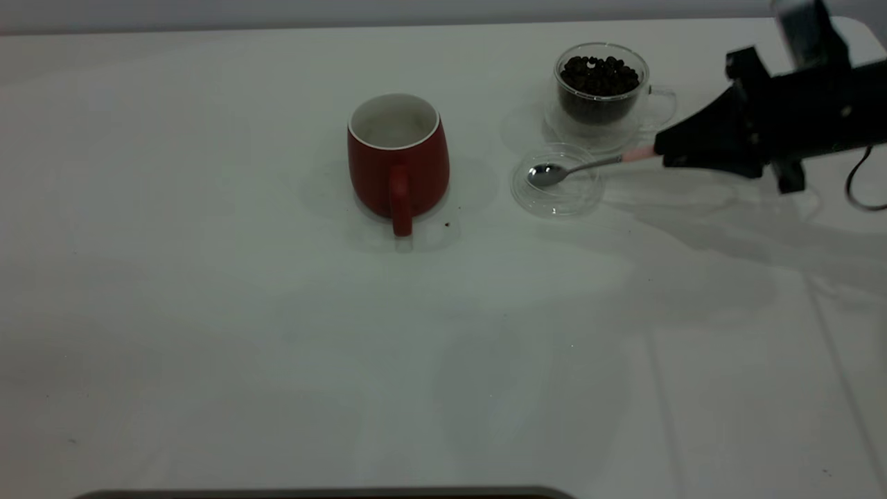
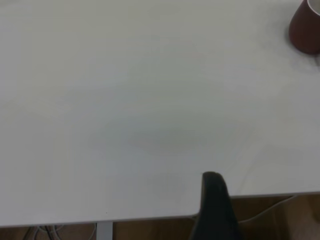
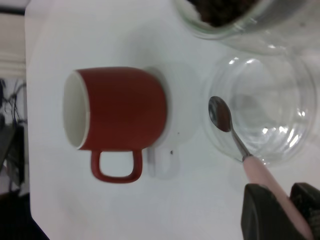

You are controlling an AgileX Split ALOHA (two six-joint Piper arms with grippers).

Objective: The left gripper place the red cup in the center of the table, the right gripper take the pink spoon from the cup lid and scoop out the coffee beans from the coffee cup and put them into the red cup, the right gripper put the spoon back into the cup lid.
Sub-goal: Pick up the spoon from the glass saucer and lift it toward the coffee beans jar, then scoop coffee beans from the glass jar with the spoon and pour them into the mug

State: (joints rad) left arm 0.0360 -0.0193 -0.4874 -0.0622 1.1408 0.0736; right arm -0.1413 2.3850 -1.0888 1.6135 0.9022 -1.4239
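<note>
The red cup (image 1: 398, 163) stands upright near the middle of the desk (image 1: 208, 312), a little above the centre of the exterior frame, with its handle turned toward the bottom edge. Its white inside shows no beans. To its right, in the upper right of the frame, the coffee cup (image 1: 601, 93) stands upright, filled nearly to the rim with coffee beans (image 1: 599, 75); its clear handle points right. Just below it lies the cup lid (image 1: 556, 180), flat on the desk, apart from the red cup.

The pink spoon (image 1: 585, 166) has its metal bowl inside the cup lid, hollow side up and empty. Its long axis runs from the lid at lower left up toward the right, the neck crossing the lid's rim and the pink handle rising slightly to the right end effector (image 1: 665, 149).

The right end effector reaches in from the right edge of the exterior frame, its black tapered tip pointing left and slightly down, level with the gap between coffee cup and lid. It is clenched on the pink handle's far end; in the right wrist view the handle (image 3: 275, 187) passes between its two black fingers (image 3: 262, 212).

The left end effector (image 2: 215, 210) shows only as one dark finger at the bottom of the left wrist view, over the desk's edge, well apart from the red cup (image 2: 306, 27) at that frame's upper right; it is released.
</note>
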